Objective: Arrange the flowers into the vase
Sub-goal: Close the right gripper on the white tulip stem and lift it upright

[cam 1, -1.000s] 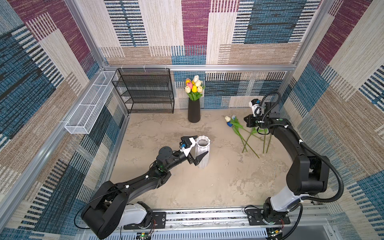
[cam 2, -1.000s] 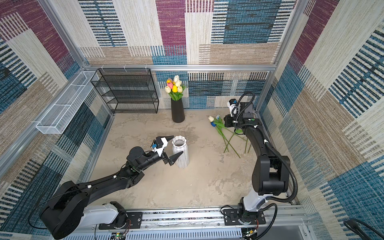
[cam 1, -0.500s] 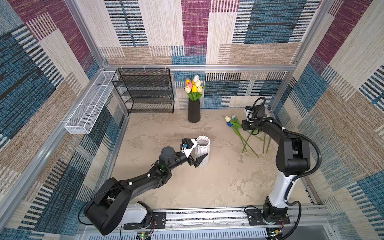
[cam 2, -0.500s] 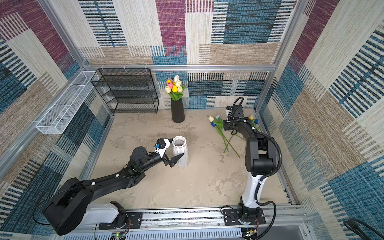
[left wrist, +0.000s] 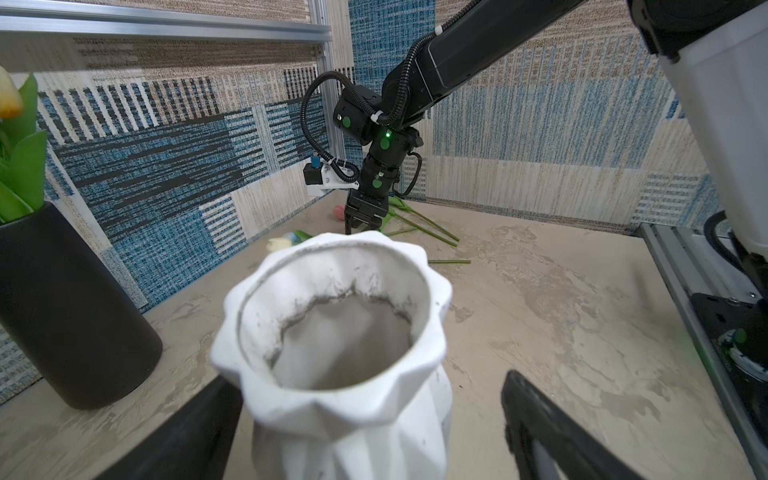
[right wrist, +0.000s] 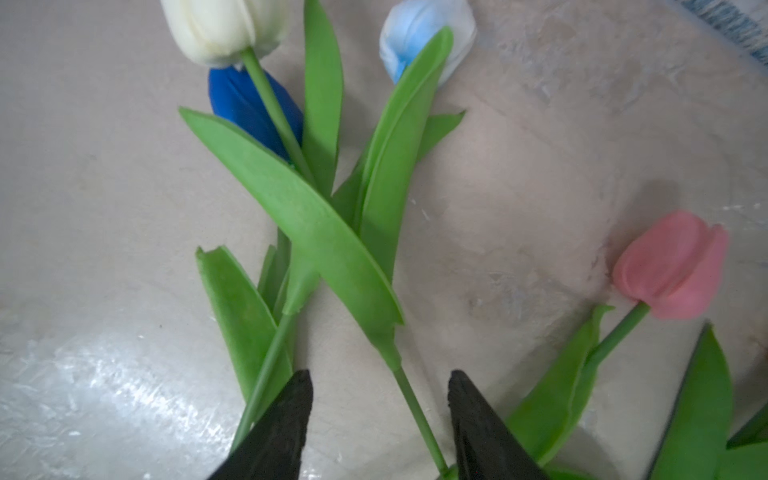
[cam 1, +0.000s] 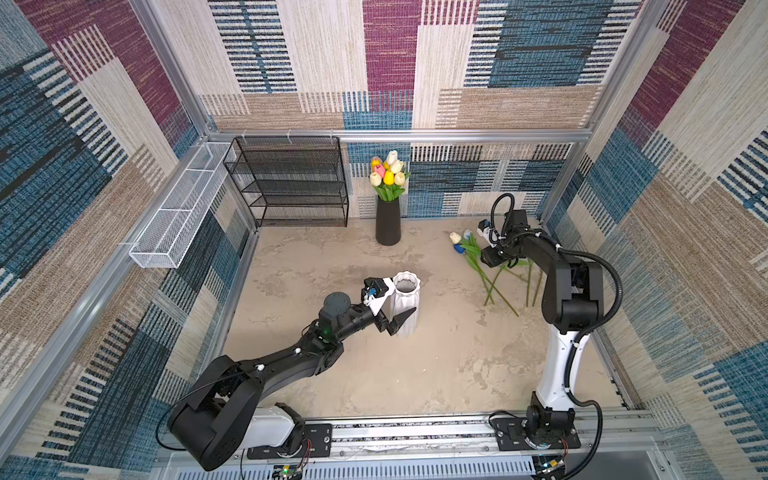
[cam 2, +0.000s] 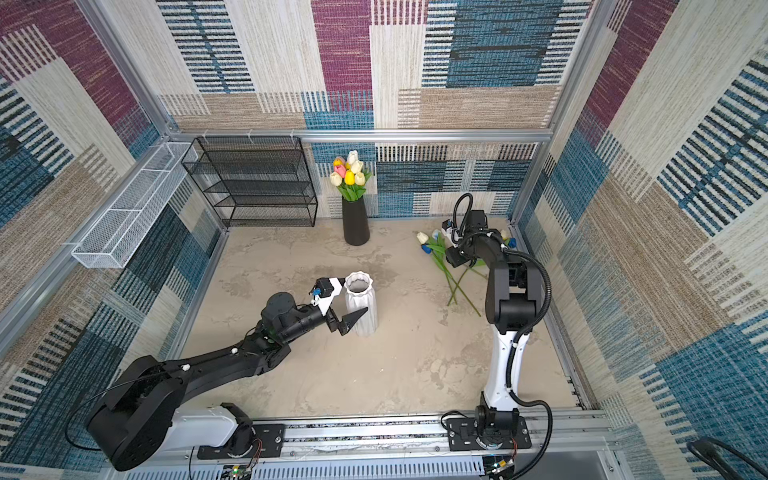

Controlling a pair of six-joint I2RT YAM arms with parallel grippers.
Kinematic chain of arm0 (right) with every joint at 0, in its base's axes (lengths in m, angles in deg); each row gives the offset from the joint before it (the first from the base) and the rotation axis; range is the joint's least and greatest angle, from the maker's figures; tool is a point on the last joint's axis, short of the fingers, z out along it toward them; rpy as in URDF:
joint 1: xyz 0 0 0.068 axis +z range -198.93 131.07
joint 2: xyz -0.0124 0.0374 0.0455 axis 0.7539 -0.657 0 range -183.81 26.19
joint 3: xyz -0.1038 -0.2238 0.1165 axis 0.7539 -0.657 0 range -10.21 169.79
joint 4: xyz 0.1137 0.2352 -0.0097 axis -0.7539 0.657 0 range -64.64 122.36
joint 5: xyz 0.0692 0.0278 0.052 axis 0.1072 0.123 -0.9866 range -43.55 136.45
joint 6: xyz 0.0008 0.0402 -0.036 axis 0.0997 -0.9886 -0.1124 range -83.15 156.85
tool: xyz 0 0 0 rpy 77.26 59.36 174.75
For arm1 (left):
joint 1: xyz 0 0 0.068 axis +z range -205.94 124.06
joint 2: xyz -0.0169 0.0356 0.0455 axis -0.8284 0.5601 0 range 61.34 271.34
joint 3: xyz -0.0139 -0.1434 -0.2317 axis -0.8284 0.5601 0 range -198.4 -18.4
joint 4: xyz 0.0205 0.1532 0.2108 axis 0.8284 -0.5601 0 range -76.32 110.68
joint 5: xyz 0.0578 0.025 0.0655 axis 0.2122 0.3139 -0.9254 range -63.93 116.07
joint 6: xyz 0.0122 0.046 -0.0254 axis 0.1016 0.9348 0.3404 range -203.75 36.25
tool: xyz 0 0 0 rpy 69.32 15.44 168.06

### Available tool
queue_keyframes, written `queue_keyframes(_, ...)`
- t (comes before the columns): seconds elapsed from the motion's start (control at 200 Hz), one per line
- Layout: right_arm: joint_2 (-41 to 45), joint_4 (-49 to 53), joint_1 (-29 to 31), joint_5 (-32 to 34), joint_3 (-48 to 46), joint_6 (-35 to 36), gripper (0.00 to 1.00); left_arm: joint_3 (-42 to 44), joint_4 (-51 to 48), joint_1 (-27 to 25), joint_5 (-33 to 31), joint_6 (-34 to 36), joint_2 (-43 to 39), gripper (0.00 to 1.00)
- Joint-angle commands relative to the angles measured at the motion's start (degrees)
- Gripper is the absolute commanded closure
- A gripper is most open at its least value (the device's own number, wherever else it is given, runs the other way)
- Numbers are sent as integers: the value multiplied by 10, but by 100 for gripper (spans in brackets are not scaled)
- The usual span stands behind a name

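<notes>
The near vase (cam 1: 407, 299) stands central, loose flowers (cam 1: 469, 249) lie to its right, filled vase (cam 1: 387, 224) and rack (cam 1: 291, 183) behind.

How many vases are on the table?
2. The black vase stands at the back, holding tulips; the white ribbed vase stands empty in the middle. None looks hidden.

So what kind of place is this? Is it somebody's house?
Probably not a house: it looks like a robot test booth. Two robot arms are mounted on a metal rail at the front, patterned fabric panels in an aluminium frame wall it in, and tulips lie loose on the tabletop.
</notes>
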Motion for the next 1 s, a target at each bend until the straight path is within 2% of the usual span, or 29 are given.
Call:
queue_keyframes(0.0,-7,-35,0,31,-7,38,45,-5,-2,0,-6,19,-3,0)
queue_keyframes(0.06,-12,-39,0,29,-4,47,48,-6,-3,0,-6,20,-2,0)
queue_keyframes(0.3,-28,-61,0,7,-17,76,76,-5,0,0,-11,17,-1,0)
queue_keyframes(0.486,-13,-62,0,-26,-17,89,91,-8,-4,0,-14,18,-6,0)
queue_keyframes(0.776,65,-101,0,-65,-40,98,98,-3,-2,0,-20,18,-22,0)
queue_keyframes(0.997,183,-206,-1,-156,-143,72,100,7,-3,0,-24,16,-39,0)
